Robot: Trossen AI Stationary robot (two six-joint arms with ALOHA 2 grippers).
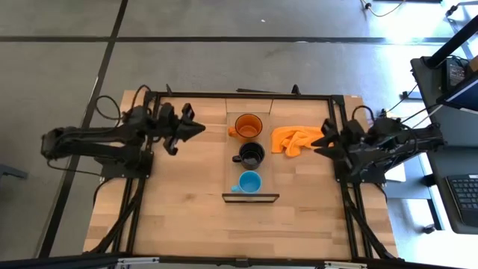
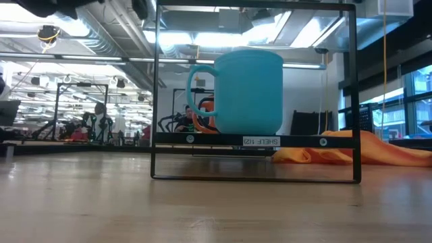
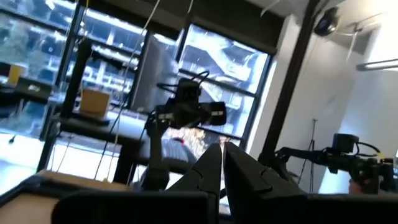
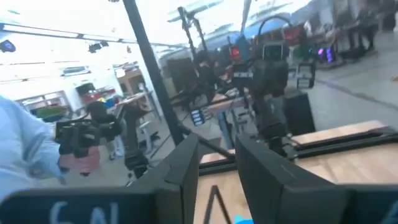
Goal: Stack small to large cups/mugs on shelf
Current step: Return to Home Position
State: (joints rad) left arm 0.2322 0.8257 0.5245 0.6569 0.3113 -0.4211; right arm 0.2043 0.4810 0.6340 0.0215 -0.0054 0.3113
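Three mugs stand in a row on the light-wood shelf (image 1: 270,173) in the middle of the table. The orange mug (image 1: 247,125) is farthest, the black mug (image 1: 252,155) is in the middle, and the blue mug (image 1: 249,181) is nearest. Each rests on its base. The low view shows the blue mug (image 2: 246,91) up close on the shelf's dark frame (image 2: 256,141). My left gripper (image 1: 200,128) hovers left of the shelf, shut and empty; its fingers meet in its wrist view (image 3: 222,155). My right gripper (image 1: 317,143) hovers right of the shelf, open and empty (image 4: 217,163).
A crumpled orange cloth (image 1: 294,140) lies on the table between the shelf and my right gripper; it also shows in the low view (image 2: 368,152). A dark metal frame (image 1: 246,95) borders the table. Bare wood tabletop (image 1: 187,202) lies toward the near edge.
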